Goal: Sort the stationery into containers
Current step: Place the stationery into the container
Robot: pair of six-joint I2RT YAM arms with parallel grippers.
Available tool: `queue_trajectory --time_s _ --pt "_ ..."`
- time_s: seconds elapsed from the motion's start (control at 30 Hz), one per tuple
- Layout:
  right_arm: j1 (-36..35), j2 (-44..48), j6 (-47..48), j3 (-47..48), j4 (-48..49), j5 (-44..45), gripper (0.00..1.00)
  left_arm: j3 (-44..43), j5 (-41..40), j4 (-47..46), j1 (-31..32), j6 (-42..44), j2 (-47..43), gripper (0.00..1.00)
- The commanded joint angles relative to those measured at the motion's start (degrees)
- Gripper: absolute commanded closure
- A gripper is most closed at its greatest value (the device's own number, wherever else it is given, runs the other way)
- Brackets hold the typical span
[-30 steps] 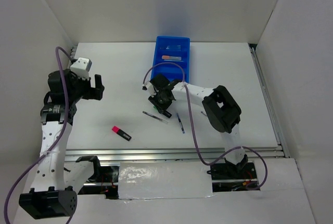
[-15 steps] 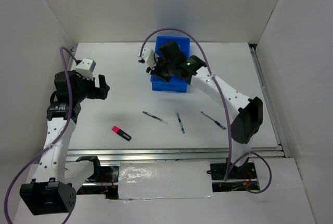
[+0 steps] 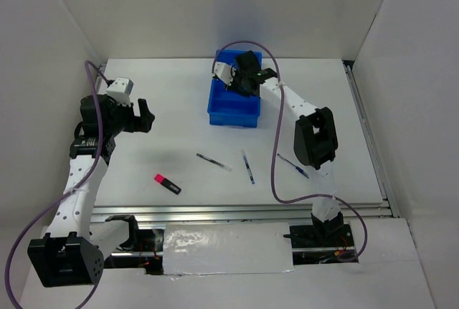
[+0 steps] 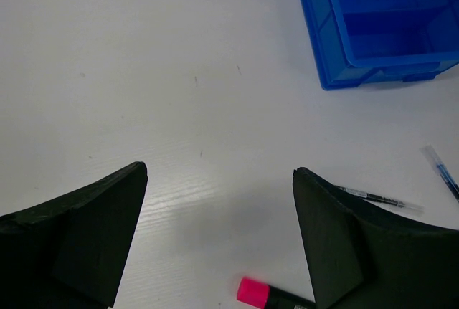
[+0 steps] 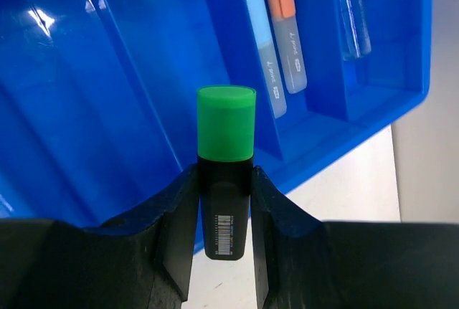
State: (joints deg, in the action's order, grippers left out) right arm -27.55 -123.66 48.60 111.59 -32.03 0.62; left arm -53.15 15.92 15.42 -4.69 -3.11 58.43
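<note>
Green highlighter (image 5: 226, 126) moved over tray (image 5: 136, 87), markers (image 5: 285, 33) inside

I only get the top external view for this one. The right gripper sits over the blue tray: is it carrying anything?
Observer: Yes. The right wrist view shows the right gripper gripping a green highlighter, cap forward, over the blue tray.
Operator: What's already in the tray?
Observer: An orange-capped marker and a light-blue-capped marker lie side by side in one compartment; a small clear bottle lies in the end compartment beside them.
</note>
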Motion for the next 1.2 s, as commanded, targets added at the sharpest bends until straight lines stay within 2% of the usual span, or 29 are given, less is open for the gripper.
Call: queue_trajectory --time_s 0.0,0.13,0.2,0.37,0.5,0.6,0.7,0.73,0.77,0.8,0.87,0.9,1.03,1.17 --pt "-0.58 -0.08 4.75 3.37 6.62 -0.36 0.85 -2.58 0.25 -1.18 -0.14 1.18 0.10 0.05" --pt "-0.49 -2.20 8.08 1.71 9.26 -0.36 0.84 -1.70 2.44 -0.04 -0.06 2.41 -0.95 0.05" --pt "-0.57 -3.08 9.05 0.30 12.15 -0.27 0.84 -1.00 6.12 1.10 -0.15 6.36 -1.74 0.06" --pt "-0.49 -6.76 9.50 3.54 10.51 -0.36 0.82 1.11 11.50 5.40 0.03 11.55 -4.03 0.07" --pt "-0.84 -7.13 11.51 1.54 11.64 -2.29 0.74 1.99 10.10 7.16 0.03 12.78 -5.43 0.07" --pt "-1.19 -7.13 11.96 1.08 11.91 -2.64 0.64 2.08 10.18 9.61 0.03 15.58 -6.40 0.06" --pt "-1.28 -6.43 11.34 1.70 10.94 -3.52 0.55 1.47 15.00 14.00 -0.15 25.05 -6.84 0.07" --pt "-1.45 -5.99 11.17 1.53 10.76 -4.13 0.50 1.03 18.67 18.81 -0.06 33.18 -6.58 0.08" --pt "-1.54 -4.94 11.17 1.18 10.41 -4.49 0.48 0.77 20.27 21.47 -0.14 37.00 -6.41 0.09" --pt "-1.63 -4.41 10.99 1.09 10.41 -4.84 0.43 0.07 22.64 27.06 -0.15 46.09 -5.53 0.10" --pt "-1.72 -3.09 10.73 0.65 9.97 -5.02 0.38 -0.38 24.06 32.37 -0.06 54.76 -4.39 0.12" --pt "-1.72 -2.65 10.21 0.65 9.71 -5.02 0.35 -0.55 24.24 34.39 -0.06 61.84 -2.99 0.12" --pt "-1.72 1.29 6.87 0.73 8.39 -4.14 0.35 -1.87 23.72 45.64 0.47 81.01 2.02 0.16" --pt "-0.84 8.15 -1.99 0.12 6.02 -5.28 0.35 -1.88 20.22 51.28 2.48 91.60 7.39 0.23"
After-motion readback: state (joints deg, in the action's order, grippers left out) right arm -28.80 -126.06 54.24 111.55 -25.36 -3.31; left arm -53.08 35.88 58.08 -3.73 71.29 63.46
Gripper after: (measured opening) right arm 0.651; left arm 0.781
